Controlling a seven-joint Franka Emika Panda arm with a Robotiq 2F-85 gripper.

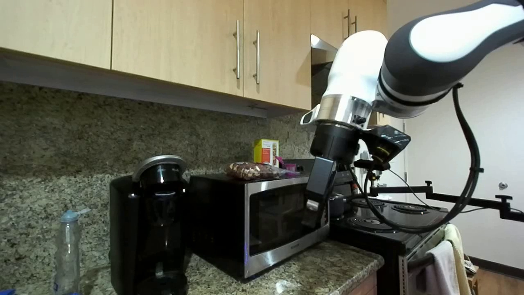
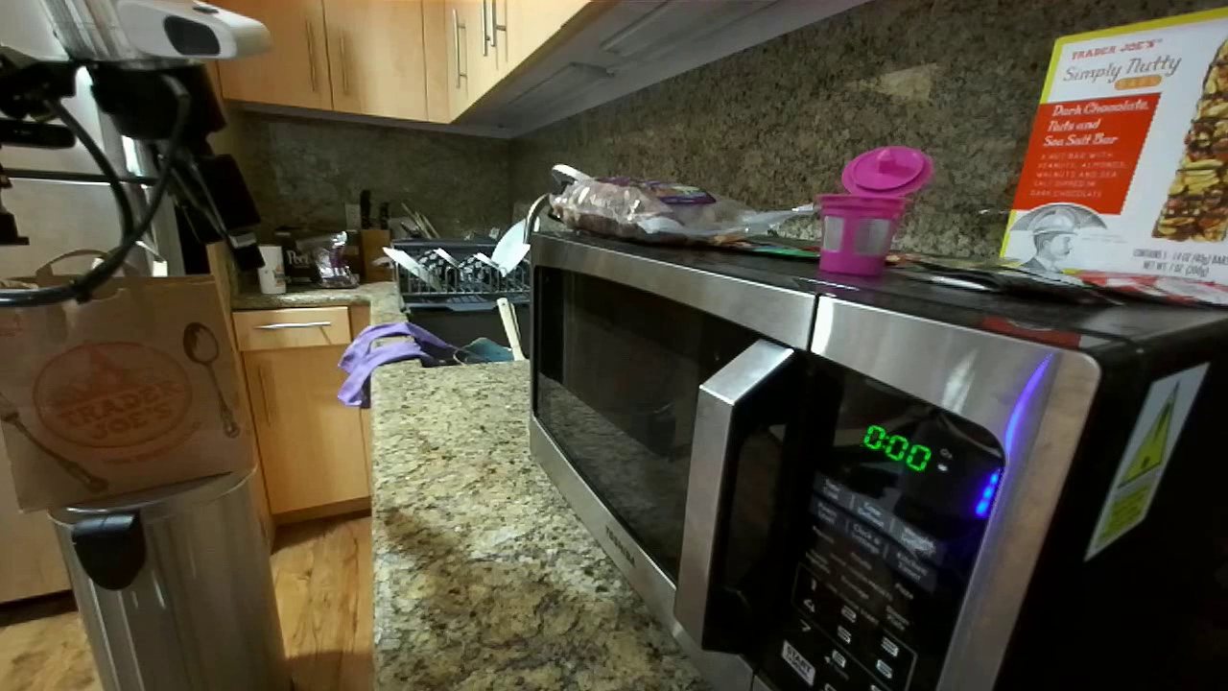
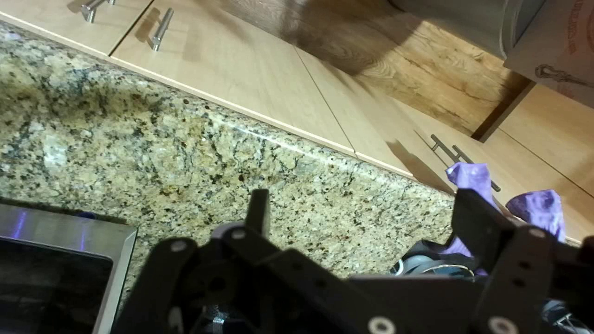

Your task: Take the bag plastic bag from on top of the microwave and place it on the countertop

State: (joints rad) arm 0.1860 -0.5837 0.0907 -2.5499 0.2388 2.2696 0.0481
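Note:
The plastic bag (image 1: 251,170) is a glossy pouch with brownish contents. It lies on top of the microwave (image 1: 282,221); in an exterior view its purple label and clear end show (image 2: 652,206). The silver microwave with dark glass door also shows there (image 2: 614,355), and its corner is in the wrist view (image 3: 69,232). The speckled granite countertop (image 1: 315,266) runs in front of it and fills much of the wrist view (image 3: 195,153). My gripper (image 1: 313,213) points down, in front of the microwave and apart from the bag. In the wrist view its fingers (image 3: 362,204) are wide apart with nothing between them.
On the microwave stand a pink coffee filter (image 2: 854,235) and a yellow-green carton (image 2: 1103,154). Wooden cabinets (image 1: 176,45) hang above. A black coffee maker (image 1: 123,221), clear bottle (image 1: 67,254) and stove (image 1: 368,241) flank it. A dish rack (image 2: 460,274) and purple cloth (image 2: 393,350) are farther along.

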